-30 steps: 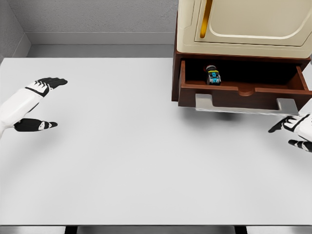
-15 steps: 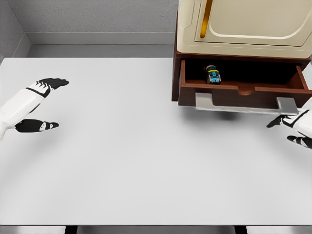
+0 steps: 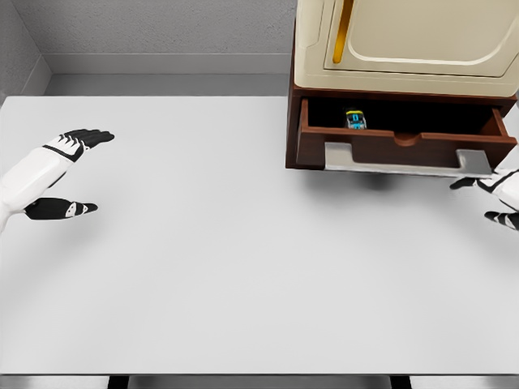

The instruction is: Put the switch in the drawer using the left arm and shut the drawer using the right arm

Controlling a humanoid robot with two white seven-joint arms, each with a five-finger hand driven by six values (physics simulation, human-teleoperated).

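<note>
- The left hand sits at the far left over the white table, its arm entering from the left edge. Its fingers are spread and relaxed and it holds nothing. It is well apart from the cabinet, so its share of the task looks finished.
- The switch, a small dark object with a blue and yellow top, lies inside the drawer, toward its left half and near the front. Only its upper part shows above the drawer's front wall.
- The drawer, brown wood under the cream cabinet, is partly out; its dark interior shows as a shallow band. A grey handle runs along the lower edge of its front.
- The right hand shows at the right edge, just beside the right end of the handle and a little below it. Its dark fingers are extended and loose, grasping nothing. Whether a fingertip touches the handle cannot be told.
- Judged from this, placing is done and closing is the step in hand.
- The next move calls for the right hand to press squarely on the drawer front and push it straight toward the cabinet until flush. Pushing at the far right end risks skewing the drawer, so a push nearer the middle would be safer.
</note>
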